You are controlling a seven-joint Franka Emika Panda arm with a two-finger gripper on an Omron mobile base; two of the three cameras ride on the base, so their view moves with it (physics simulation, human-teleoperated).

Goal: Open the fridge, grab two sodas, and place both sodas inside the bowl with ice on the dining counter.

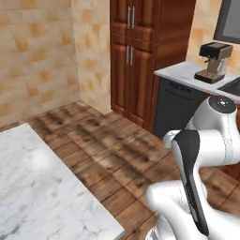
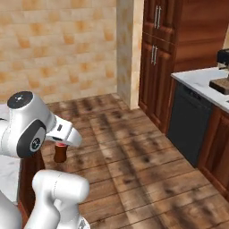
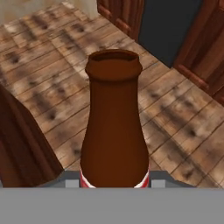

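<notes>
Clamped on a soda bottle (image 3: 113, 127), the gripper (image 3: 114, 183), jaws pressed against the bottle's lower body at the edge of the red-and-white label. Dark brown and glossy, glass-like, swelling from a narrow neck with a thick rolled lip down into a rounded body; open dark mouth at the top. Held upright out over the floor, neck pointing away from the hand. Seen also in the right base view as a small brown shape (image 2: 60, 153) hanging under the white hand, just beside the edge of the dining counter (image 1: 42, 192).

To the bottle's side in the hand view, a dark reddish-brown panel, smooth and matte, likely the counter's wood base (image 2: 27, 179). Above it, a white-grey marble slab, veined and polished, with a soft highlight.

Beyond, a plank floor (image 1: 108, 150) in warm brown wood with dark knots and streaks, boards running diagonally. Farther on, a black dishwasher front (image 2: 190, 125), flat and plain, set under a pale countertop (image 1: 192, 75). On that top, a boxy coffee machine (image 1: 213, 62) in brown and grey. Next to it, tall reddish-brown cabinets (image 1: 136, 51) with panelled doors and slim metal bar handles. At the back, walls of beige and orange rectangular tile (image 2: 58, 44), mottled, with a projecting corner column.
</notes>
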